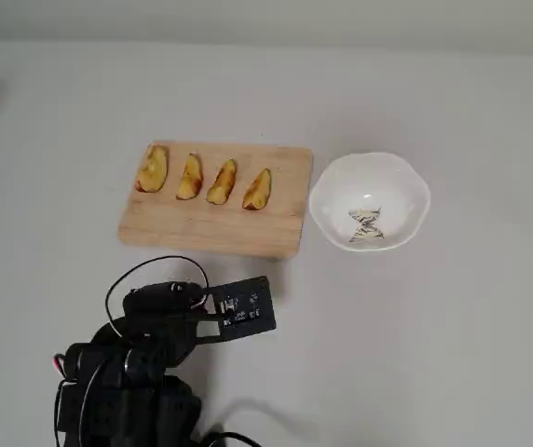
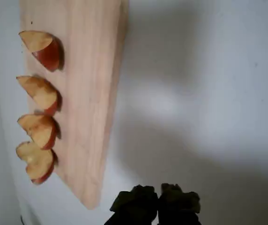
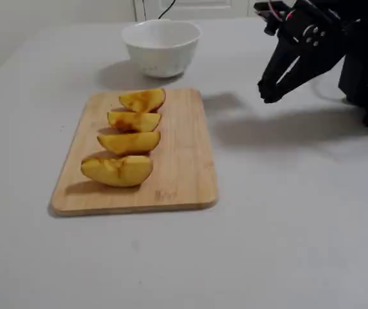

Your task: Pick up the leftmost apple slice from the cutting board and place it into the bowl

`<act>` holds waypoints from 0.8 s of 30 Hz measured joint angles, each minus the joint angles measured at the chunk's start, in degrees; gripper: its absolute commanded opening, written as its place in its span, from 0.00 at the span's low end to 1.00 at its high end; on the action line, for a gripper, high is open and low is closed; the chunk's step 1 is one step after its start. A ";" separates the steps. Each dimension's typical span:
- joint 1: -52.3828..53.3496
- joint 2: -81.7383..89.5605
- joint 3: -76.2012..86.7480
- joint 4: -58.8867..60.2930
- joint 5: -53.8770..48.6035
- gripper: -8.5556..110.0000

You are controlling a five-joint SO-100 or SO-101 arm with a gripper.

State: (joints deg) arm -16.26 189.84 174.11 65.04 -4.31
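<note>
Apple slice (image 1: 152, 169), the broadest, sits at the cutting board's (image 1: 212, 228) far-left end in the overhead view, well beyond the fingers (image 3: 267, 94), pressed together, holding nothing.

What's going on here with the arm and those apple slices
Nothing is being held yet. The gripper hangs shut above the bare table, off the cutting board. Four slices sit in a row on the board, including the leftmost apple slice, the broadest one. The bowl beside the board is empty.
</note>
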 measured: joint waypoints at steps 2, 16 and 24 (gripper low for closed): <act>-0.44 0.00 0.00 0.00 -0.26 0.07; -6.68 0.00 2.72 -8.61 -26.89 0.09; -9.23 -17.58 -10.55 -18.63 -43.33 0.21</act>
State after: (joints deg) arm -25.49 172.27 163.56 46.41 -47.64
